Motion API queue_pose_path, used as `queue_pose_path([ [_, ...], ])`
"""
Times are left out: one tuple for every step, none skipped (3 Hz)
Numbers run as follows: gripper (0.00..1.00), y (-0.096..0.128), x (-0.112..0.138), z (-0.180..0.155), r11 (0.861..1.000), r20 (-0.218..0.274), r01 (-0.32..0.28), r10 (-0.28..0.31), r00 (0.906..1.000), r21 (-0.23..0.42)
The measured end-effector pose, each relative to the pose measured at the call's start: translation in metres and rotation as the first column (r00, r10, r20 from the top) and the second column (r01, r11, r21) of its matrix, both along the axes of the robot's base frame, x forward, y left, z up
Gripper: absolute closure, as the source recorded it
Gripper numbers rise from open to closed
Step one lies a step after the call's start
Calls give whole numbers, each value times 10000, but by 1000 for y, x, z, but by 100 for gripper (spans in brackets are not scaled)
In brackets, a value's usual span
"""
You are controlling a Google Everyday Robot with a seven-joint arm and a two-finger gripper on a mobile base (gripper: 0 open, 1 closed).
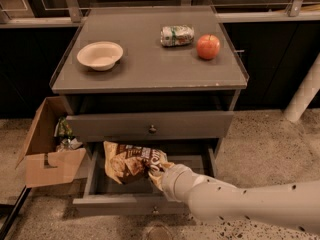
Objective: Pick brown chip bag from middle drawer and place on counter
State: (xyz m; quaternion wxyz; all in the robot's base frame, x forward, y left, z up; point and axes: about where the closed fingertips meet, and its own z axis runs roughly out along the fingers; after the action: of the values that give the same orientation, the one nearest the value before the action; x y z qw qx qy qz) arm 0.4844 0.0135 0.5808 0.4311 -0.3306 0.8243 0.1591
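Observation:
The brown chip bag (129,161) is in the open middle drawer (125,204), tilted, with its left part raised toward the drawer's back. My gripper (159,171) reaches into the drawer from the right and is shut on the bag's bunched right end. The pale wrist hides most of the fingers. The grey counter (150,64) above carries other things but not the bag.
On the counter stand a white bowl (100,55), a crushed green-white can (177,35) and a red apple (208,46). The upper drawer (150,126) is closed. An open cardboard box (47,156) sits on the floor to the left. A white post (305,91) stands at the right.

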Motion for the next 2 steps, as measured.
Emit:
queue_pose_path([
  [100,7,-2,8,9987,134,-496,494,9987,133],
  [100,23,2,34,9908,489,-1260,1236,9911,495],
])
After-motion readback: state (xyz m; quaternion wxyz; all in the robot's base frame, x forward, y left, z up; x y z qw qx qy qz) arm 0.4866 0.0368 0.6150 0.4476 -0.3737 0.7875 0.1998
